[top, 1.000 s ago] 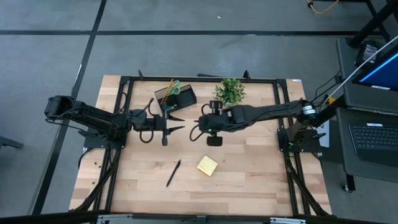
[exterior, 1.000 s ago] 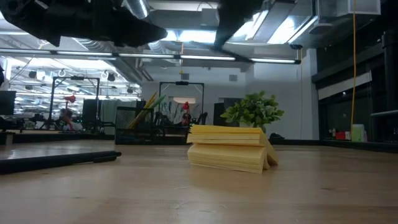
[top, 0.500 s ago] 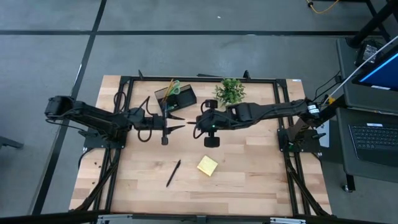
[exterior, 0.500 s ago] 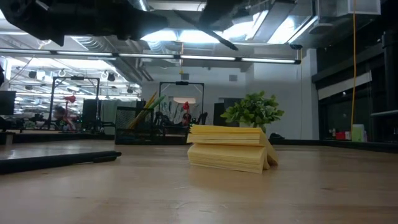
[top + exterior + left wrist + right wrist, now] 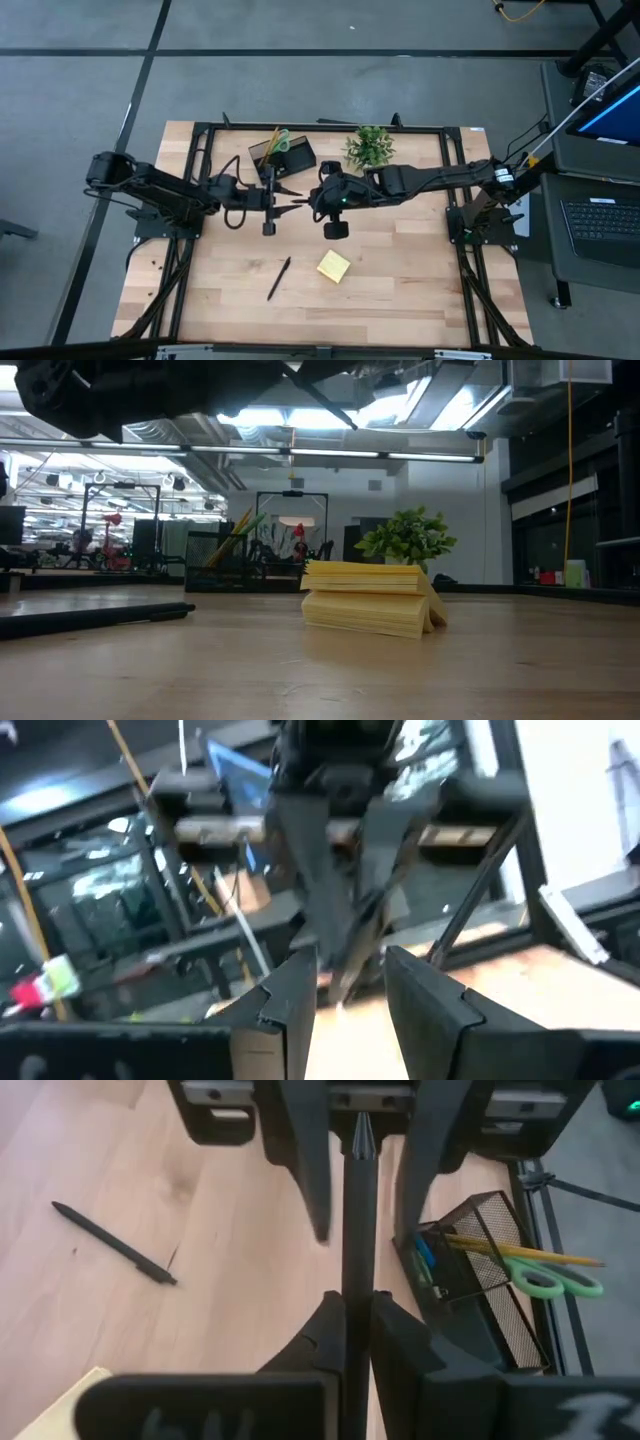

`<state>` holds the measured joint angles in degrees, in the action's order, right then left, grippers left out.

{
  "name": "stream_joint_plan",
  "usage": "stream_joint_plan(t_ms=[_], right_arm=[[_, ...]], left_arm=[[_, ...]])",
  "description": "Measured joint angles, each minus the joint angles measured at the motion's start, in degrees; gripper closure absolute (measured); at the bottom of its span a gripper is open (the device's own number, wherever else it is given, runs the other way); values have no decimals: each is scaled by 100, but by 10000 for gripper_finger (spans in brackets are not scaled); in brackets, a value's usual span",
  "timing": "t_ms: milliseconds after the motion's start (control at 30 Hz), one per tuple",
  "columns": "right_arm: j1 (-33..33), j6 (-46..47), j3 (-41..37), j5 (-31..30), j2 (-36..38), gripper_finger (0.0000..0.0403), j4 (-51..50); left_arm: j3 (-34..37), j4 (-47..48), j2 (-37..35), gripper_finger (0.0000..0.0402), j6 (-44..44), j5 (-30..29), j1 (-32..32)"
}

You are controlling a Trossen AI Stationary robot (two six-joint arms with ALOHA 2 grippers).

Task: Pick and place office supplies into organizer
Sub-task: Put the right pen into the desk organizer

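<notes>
Right gripper point(image 5: 355, 1320): table centre, fingers pinched on a black pen point(image 5: 355, 1210).
Left gripper point(image 5: 292, 203): facing it, fingers apart around the pen's tip.
Organizer point(image 5: 283, 153): 12 o'clock edge, holding scissors point(image 5: 545, 1275).
Second pen point(image 5: 278, 278): 7 o'clock.
Sticky-note pad point(image 5: 333, 265): 6 o'clock.

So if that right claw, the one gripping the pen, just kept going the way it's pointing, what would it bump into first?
Most likely the left claw. The right claw points straight at it, and the black pen it holds already reaches between the left claw's open fingers. The exact gap is hard to judge.
</notes>
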<state>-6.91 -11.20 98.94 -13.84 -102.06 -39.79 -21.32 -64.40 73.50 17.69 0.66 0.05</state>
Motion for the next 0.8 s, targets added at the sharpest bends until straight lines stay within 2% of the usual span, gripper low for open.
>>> stream_joint_plan(t_ms=[100, 433, 800], right_arm=[[1, -20, 0, 0, 0, 372, 13], [17, -109, 0, 0, 0, 372, 138], [14, -103, 0, 10, -2, 372, 99]], left_arm=[[-2, -313, 42, 286, 0, 152, -2], [-4, -346, 94, 289, -182, 206, -1], [-539, -271, 565, 347, 79, 362, 0]])
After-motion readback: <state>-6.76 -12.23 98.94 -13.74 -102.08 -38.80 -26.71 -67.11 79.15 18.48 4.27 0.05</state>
